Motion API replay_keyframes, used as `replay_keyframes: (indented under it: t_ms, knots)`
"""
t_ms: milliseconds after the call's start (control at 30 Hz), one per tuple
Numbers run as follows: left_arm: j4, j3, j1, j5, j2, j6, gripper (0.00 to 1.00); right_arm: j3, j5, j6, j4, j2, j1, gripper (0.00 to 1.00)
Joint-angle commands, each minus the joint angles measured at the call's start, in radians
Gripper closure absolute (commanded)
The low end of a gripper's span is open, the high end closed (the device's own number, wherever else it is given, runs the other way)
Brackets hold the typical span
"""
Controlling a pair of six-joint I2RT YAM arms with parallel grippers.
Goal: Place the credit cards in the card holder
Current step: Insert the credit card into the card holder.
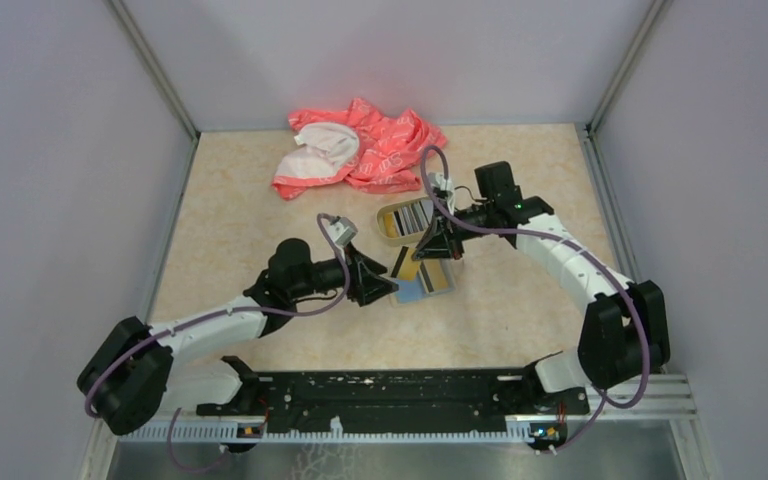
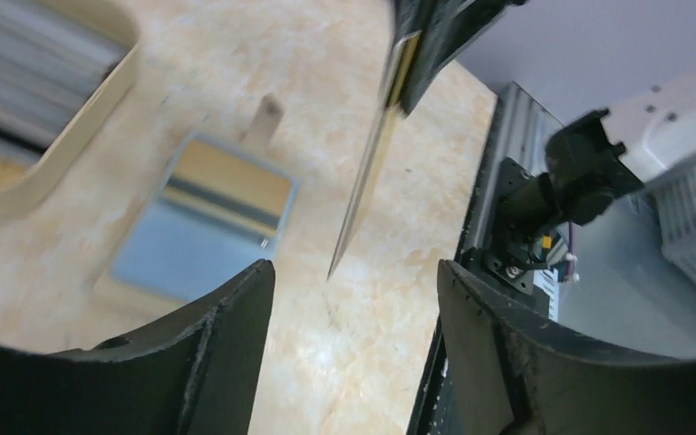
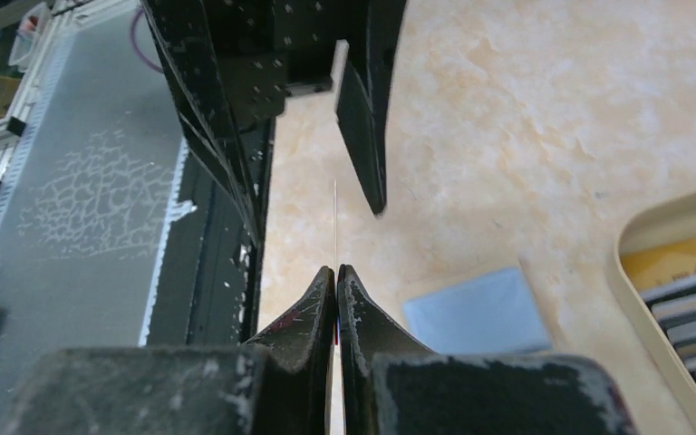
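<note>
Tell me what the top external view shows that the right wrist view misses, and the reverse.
Only the top external view shows the pink cloth at the back of the table. Only the right wrist view shows the right tool pinched shut on a card, seen edge-on as a thin line. Both show the open left tool, the card holder lying on the table, and the tan tray.

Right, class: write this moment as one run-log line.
right gripper: shut on credit card, held above table | left gripper: open, facing card | card holder: open on table | tray: more cards
</note>
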Motion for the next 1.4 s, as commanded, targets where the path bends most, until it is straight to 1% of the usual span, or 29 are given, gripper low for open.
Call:
replay_keyframes:
  t_ms: [0, 67, 133, 200, 267, 333, 400, 533, 567, 667, 767, 900, 967, 1100, 1233, 1367]
  knots:
    - [0.031, -0.119, 0.046, -0.239, -0.084, -0.185, 0.21, 0.073, 0.126, -0.012, -0.049, 0.067, -0.031, 1.0]
    - [0.052, -0.153, 0.054, -0.279, -0.081, -0.27, 0.14, 0.091, 0.167, -0.01, -0.073, 0.104, -0.038, 1.0]
    - [0.054, -0.158, 0.055, -0.282, -0.042, -0.332, 0.11, 0.101, 0.206, -0.005, -0.087, 0.132, -0.042, 1.0]
    - [0.043, -0.145, 0.054, -0.265, 0.015, -0.37, 0.12, 0.103, 0.271, 0.014, -0.082, 0.148, -0.048, 1.0]
    - [0.033, -0.125, 0.052, -0.242, 0.074, -0.392, 0.16, 0.107, 0.309, 0.036, -0.083, 0.168, -0.065, 1.0]
    - [0.073, -0.113, 0.045, -0.233, 0.128, -0.423, 0.28, 0.123, 0.327, 0.05, -0.104, 0.197, -0.084, 1.0]
    - [0.051, -0.074, 0.018, -0.262, 0.171, -0.432, 0.35, 0.142, 0.344, 0.051, -0.141, 0.237, -0.097, 1.0]
    - [-0.029, 0.023, -0.057, -0.349, 0.252, -0.4, 0.44, 0.178, 0.368, 0.035, -0.19, 0.311, -0.11, 1.0]
    - [-0.029, 0.034, -0.067, -0.366, 0.263, -0.393, 0.47, 0.177, 0.374, 0.04, -0.185, 0.317, -0.11, 1.0]
    - [0.01, 0.038, -0.073, -0.394, 0.282, -0.389, 0.6, 0.149, 0.407, 0.09, -0.137, 0.325, -0.112, 1.0]
    - [0.012, 0.072, -0.074, -0.383, 0.324, -0.387, 0.64, 0.137, 0.426, 0.127, -0.11, 0.344, -0.114, 1.0]
    - [-0.039, 0.156, -0.076, -0.356, 0.421, -0.387, 0.67, 0.124, 0.435, 0.163, -0.085, 0.359, -0.114, 1.0]
    - [-0.063, 0.181, -0.077, -0.369, 0.456, -0.404, 0.7, 0.119, 0.436, 0.174, -0.08, 0.366, -0.114, 1.0]
    - [-0.137, 0.214, -0.082, -0.433, 0.475, -0.425, 0.8, 0.116, 0.431, 0.189, -0.078, 0.378, -0.115, 1.0]
    - [-0.21, 0.238, -0.093, -0.47, 0.483, -0.428, 0.87, 0.115, 0.42, 0.19, -0.081, 0.397, -0.115, 1.0]
    - [-0.274, 0.269, -0.097, -0.484, 0.508, -0.434, 0.92, 0.112, 0.422, 0.193, -0.079, 0.399, -0.115, 1.0]
